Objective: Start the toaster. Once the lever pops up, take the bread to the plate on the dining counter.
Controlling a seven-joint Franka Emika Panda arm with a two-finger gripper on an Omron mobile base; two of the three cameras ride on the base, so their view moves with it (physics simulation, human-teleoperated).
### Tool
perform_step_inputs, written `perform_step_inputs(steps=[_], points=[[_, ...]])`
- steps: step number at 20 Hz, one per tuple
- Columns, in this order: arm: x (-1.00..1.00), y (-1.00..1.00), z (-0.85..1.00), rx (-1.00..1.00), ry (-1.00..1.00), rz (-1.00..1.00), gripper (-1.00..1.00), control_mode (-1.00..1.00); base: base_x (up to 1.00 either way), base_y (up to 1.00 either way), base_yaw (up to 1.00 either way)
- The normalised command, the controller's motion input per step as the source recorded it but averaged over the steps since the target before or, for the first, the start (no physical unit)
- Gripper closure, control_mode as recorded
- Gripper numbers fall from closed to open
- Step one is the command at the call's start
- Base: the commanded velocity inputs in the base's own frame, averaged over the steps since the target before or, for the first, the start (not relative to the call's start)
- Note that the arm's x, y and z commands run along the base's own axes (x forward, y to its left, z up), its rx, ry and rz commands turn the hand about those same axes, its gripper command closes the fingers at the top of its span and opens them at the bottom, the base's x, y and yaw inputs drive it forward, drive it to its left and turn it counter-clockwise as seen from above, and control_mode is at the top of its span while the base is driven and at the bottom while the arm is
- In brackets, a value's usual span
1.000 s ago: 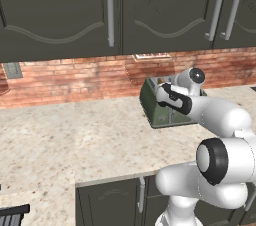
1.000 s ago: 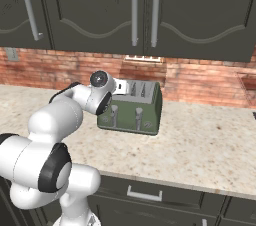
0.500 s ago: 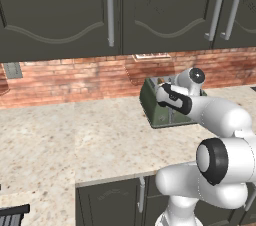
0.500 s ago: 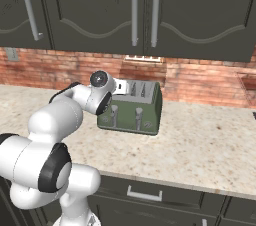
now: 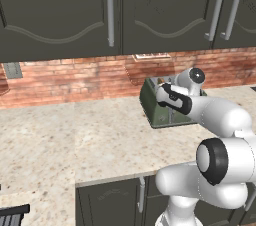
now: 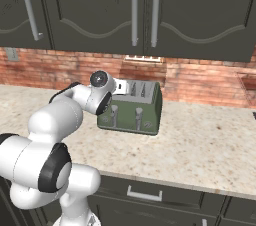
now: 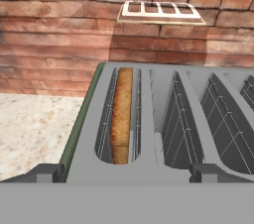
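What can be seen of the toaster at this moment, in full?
The toaster is a boxy dark olive-green appliance with a silvery slotted top, standing upright on the speckled counter against the brick wall. Two pale levers show on its front side. In the hand view, the bread sits down in the leftmost slot; the other slots are empty. The open fingers hover just above it.

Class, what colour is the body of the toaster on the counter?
Dark olive green, with a silvery slotted top. The toaster body shows best in the right base view.
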Motion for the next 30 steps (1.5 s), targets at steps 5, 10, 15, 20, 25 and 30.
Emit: perform_step_inputs(steps=[5, 10, 15, 20, 25, 30], points=[[0.00, 0.00, 0.00, 0.00, 0.00, 0.00, -1.00, -1.00, 0.00, 0.00, 0.00], [0.04, 0.00, 0.00, 0.00, 0.00, 0.00, -1.00, -1.00, 0.00, 0.00, 0.00], [0.08, 0.00, 0.00, 0.00, 0.00, 0.00, -1.00, -1.00, 0.00, 0.00, 0.00], [0.07, 0.01, 0.00, 0.00, 0.00, 0.00, -1.00, -1.00, 0.00, 0.00, 0.00], [0.06, 0.03, 0.00, 0.00, 0.00, 0.00, -1.00, -1.00, 0.00, 0.00, 0.00], [0.05, 0.05, 0.00, 0.00, 0.00, 0.00, -1.00, -1.00, 0.00, 0.00, 0.00]])
